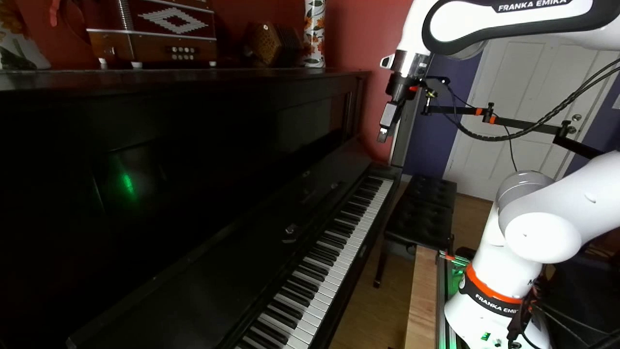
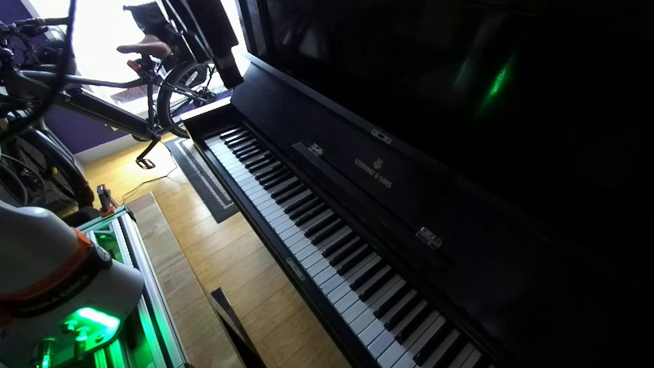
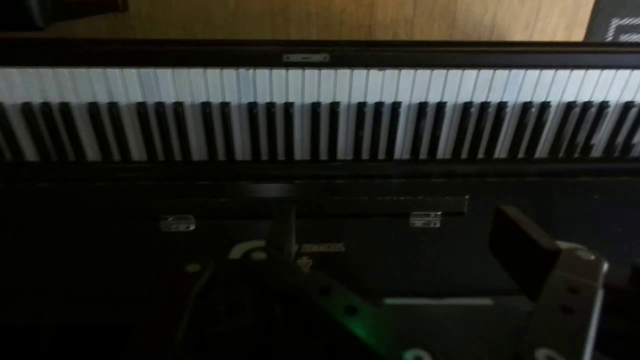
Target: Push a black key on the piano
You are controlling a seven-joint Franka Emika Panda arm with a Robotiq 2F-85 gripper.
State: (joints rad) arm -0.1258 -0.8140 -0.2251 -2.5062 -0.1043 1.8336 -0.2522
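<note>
The large black upright piano fills much of both exterior views and the wrist view. Its long row of white keys and narrow black keys is uncovered; the black keys also show in an exterior view and across the upper wrist view. My gripper points down, high above the keyboard and in the air, touching nothing. It also shows dark at the top of an exterior view. In the wrist view the fingers are wide apart with nothing between them, the dark fallboard behind.
An accordion, a concertina and a flowered vase stand on the piano top. A black padded bench is beyond the keyboard. A wooden board edges the robot's base. A bicycle stands near the window.
</note>
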